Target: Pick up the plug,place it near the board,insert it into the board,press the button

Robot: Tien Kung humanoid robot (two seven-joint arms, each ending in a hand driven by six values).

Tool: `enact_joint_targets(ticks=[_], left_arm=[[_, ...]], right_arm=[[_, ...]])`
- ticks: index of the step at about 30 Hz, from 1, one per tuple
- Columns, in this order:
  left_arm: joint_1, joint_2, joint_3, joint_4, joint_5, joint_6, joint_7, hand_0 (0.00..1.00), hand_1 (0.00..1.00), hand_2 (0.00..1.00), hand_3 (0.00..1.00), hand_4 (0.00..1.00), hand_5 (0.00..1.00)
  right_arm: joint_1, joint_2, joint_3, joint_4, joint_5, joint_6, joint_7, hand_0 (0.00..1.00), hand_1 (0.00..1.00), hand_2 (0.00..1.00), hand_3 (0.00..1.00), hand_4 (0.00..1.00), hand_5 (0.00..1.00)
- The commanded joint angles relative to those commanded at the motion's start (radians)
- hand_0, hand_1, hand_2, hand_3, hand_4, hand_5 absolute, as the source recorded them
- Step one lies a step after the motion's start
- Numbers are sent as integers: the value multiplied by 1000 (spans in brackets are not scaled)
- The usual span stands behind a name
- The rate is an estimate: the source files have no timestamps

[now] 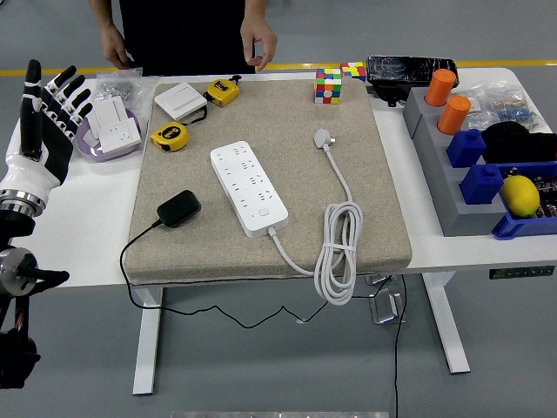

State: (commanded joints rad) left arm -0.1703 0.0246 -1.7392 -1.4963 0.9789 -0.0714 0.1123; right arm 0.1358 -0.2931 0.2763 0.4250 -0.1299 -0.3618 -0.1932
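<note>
Left hand [39, 122] raised at the far left edge, white-backed, black fingers [70, 87] spread wide and upright, gripping nothing. Right hand nowhere in view.

Black boxy plug adapter [178, 208] lying flat on the beige padded mat [383, 209], near the mat's left edge, thin black cord [130, 287] trailing off the front and drooping under the white desk [87, 235]. White rectangular power strip [249, 188] set diagonally mid-mat, just right of the plug and apart from it, small button [263, 212] near its lower end. Own white cable coiled [341, 248] at the mat's front right.

Risks from here, judged only: hand well clear of the plug, so a long reach down, and a flat low adapter easy to push away rather than lift. Dangling cord liable to drag or snag on the mat edge and twist the plug out of line with the sockets. Strip loose on soft padding, likely to slide under insertion force. Person's hands [258, 42] hanging at the far side, off the desk, not steadying anything.
</note>
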Motion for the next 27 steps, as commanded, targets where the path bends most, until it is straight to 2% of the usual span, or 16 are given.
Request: enact_joint_targets(ticks=[3, 4, 9, 10, 15, 19, 24, 27], left_arm=[[22, -7, -22, -19, -120, 5, 3, 893, 933, 890, 889, 998, 998], [41, -12, -37, -37, -151, 15, -1, 845, 891, 851, 845, 998, 998], [89, -15, -68, -72, -138, 34, -7, 845, 891, 851, 845, 998, 998], [99, -13, -71, -80, -119, 38, -8, 824, 865, 834, 827, 998, 998], [137, -7, -74, -115, 43, 73, -20, 824, 865, 834, 827, 998, 998], [148, -2, -63, -130, 166, 94, -33, 806, 848, 814, 816, 998, 998], [148, -1, -46, -135, 233, 103, -40, 802, 839, 805, 804, 998, 998], [150, 0, -40, -133, 249, 103, -41, 802, 839, 805, 804, 998, 998]], right_arm=[[2, 0, 1, 1, -5, -2, 1, 885, 805, 770, 807, 998, 998], [3, 0, -1, 2, -7, -5, 2, 885, 807, 773, 808, 998, 998], [-2, 0, 8, 10, -27, -25, 9, 885, 807, 773, 808, 998, 998], [-4, 0, 6, 10, -28, -29, 11, 886, 811, 779, 811, 998, 998], [-8, 3, 7, 17, -36, -59, 28, 886, 811, 779, 811, 998, 998], [-12, 5, 12, 24, -40, -117, 68, 888, 817, 784, 813, 998, 998], [-17, 3, -12, 26, -27, -161, 103, 889, 824, 793, 818, 998, 998], [-18, 3, -21, 26, -22, -166, 109, 889, 824, 793, 818, 998, 998]])
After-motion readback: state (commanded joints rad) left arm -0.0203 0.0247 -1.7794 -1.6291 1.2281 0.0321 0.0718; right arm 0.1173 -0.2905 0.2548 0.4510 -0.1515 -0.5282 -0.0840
